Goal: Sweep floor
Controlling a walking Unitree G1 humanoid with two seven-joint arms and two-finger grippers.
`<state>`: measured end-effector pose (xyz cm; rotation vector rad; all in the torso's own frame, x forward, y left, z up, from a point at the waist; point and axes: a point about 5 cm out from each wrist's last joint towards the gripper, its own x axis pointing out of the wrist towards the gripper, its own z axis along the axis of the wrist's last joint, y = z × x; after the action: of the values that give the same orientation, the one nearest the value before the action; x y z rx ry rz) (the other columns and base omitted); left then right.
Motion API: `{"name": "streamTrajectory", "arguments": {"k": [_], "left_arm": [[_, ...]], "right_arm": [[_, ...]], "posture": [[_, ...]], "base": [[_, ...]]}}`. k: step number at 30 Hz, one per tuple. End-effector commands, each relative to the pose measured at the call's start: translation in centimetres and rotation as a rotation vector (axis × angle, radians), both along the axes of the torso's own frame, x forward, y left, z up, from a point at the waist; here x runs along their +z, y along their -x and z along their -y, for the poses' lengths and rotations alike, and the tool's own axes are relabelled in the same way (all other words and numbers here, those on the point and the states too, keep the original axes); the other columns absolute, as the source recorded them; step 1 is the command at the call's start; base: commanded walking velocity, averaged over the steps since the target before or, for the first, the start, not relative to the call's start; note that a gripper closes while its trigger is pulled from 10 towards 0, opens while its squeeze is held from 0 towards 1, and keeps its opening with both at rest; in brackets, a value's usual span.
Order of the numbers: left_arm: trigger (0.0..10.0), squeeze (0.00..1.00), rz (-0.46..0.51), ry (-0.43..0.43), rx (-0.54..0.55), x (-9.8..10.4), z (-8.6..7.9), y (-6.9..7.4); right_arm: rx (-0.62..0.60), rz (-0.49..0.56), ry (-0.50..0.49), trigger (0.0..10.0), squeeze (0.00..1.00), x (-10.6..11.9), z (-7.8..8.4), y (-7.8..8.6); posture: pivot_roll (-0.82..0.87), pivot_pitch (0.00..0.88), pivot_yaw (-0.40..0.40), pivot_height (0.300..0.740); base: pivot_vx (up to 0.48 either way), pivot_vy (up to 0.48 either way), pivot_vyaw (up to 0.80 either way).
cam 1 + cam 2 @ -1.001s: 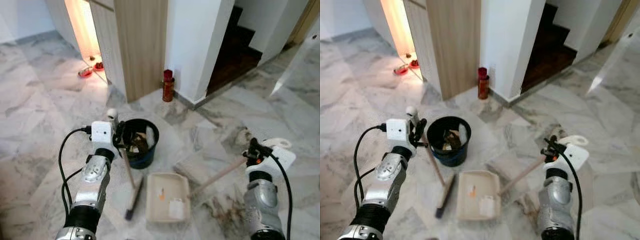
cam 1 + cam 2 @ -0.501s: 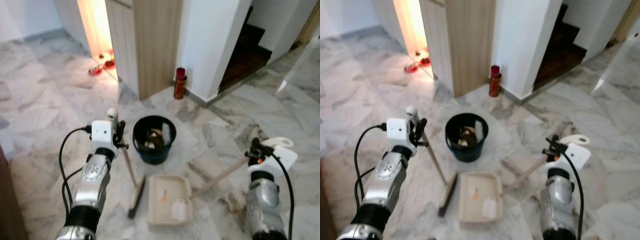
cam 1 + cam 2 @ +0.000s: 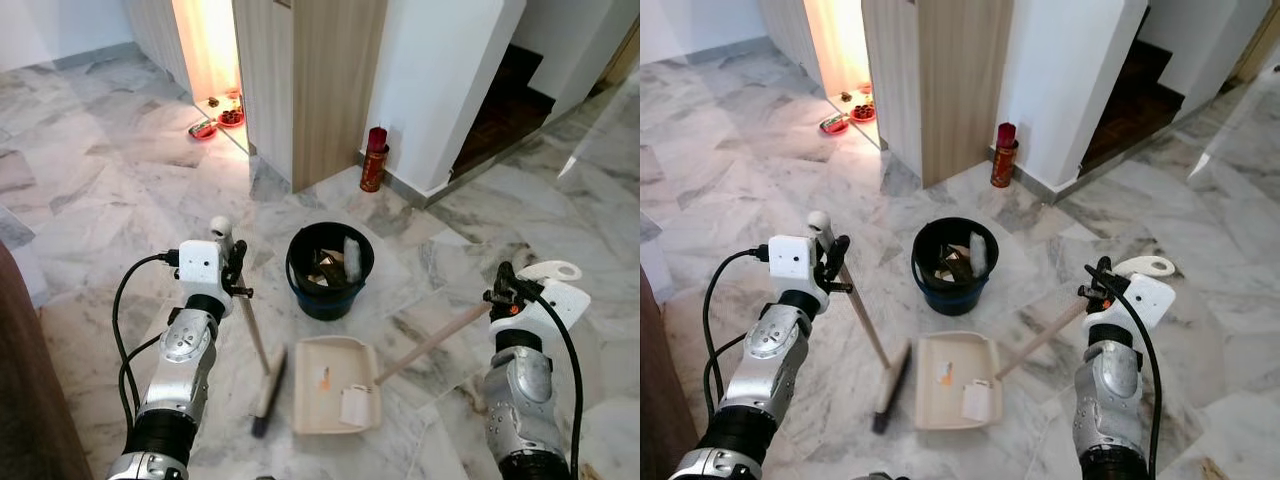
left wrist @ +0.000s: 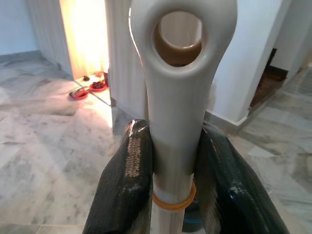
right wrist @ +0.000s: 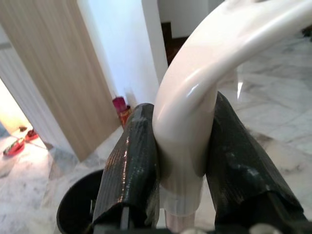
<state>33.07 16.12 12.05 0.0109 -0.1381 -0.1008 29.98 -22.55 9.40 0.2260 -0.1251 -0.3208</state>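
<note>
Stepped back from the bin (image 3: 329, 270), left claw (image 4: 173, 168) clamping broom (image 3: 262, 365), right claw (image 5: 178, 161) clamping dustpan (image 3: 335, 398) handle; debris collected, ready for tipping.

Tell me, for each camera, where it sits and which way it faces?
Left eye view: on the head, facing forward and down at the floor; shows both arms, the left gripper on the broom, the right gripper on the dustpan handle.
Right eye view: same head, same scene, with the bin.
Left wrist view: on the left wrist, looking along its fingers clamped on the broom's handle.
Right wrist view: on the right wrist, looking along its fingers clamped on the dustpan handle.
Shared: both wrist views and both eye views show the bin and the wooden panel.
</note>
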Motion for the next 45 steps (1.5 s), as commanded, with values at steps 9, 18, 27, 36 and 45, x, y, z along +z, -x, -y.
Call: {"name": "streamTrajectory", "arguments": {"k": [9, 18, 27, 36, 45], "left_arm": [[10.0, 0.0, 0.026, 0.001, -0.015, 0.7, 0.5, -0.2], [10.0, 0.0, 0.019, 0.007, -0.022, 0.6, 0.5, -0.2], [10.0, 0.0, 0.021, 0.016, -0.026, 0.6, 0.7, -0.3], [10.0, 0.0, 0.037, 0.005, 0.009, 0.8, 0.1, -0.2], [10.0, 0.0, 0.041, -0.002, 0.045, 0.8, -0.4, -0.2]], "right_arm": [[-0.009, 0.208, 0.024, 10.0, 0.0, 6.1, 0.1, -1.0], [0.033, 0.298, 0.034, 10.0, 0.0, 9.8, -0.4, -1.2], [0.022, 0.457, 0.032, 10.0, 0.0, 14.8, -0.8, -0.8], [0.036, 0.457, 0.046, 10.0, 0.0, 15.1, -1.4, -0.8], [0.054, 0.437, 0.034, 10.0, 0.0, 14.7, -1.7, -0.9]], "posture": [[0.16, 0.075, -0.054, 0.74], [0.16, 0.074, -0.055, 0.74], [0.16, 0.072, -0.056, 0.74], [0.16, 0.072, -0.062, 0.74], [0.16, 0.068, -0.063, 0.74]], "base": [[0.0, 0.0, 0.0], [0.0, 0.0, 0.0], [0.0, 0.0, 0.0], [0.095, 0.0, 0.0], [0.365, 0.0, 0.0]]}}
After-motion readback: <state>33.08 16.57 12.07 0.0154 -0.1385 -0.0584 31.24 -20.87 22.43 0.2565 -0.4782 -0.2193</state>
